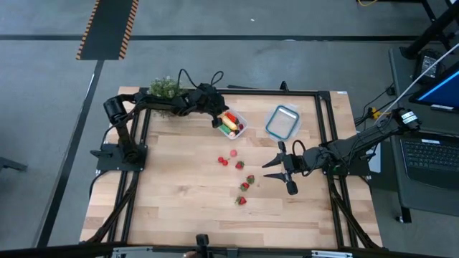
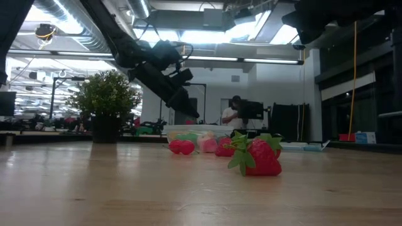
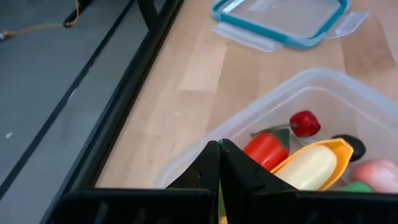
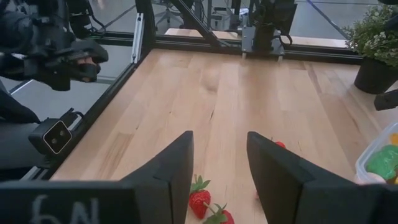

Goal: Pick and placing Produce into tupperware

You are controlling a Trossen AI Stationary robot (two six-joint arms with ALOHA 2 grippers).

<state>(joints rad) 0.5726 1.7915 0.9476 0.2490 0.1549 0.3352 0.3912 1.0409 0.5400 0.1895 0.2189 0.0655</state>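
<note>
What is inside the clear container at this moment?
Inside the tupperware lie a yellow banana, a red pepper-like piece, a small round red piece, a pink piece and something green. The shut left gripper covers its near corner.

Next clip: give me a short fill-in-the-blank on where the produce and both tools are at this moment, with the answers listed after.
1. The left tool hangs at the rim of the tupperware with its fingers ____.
2. The right tool stands open above the table, gripping ____.
3. The blue-rimmed lid lies on the table, ____ the tupperware.
4. The banana lies ____ the tupperware, while several strawberries are on the table.

Missing words: shut; nothing; beside; inside
</note>
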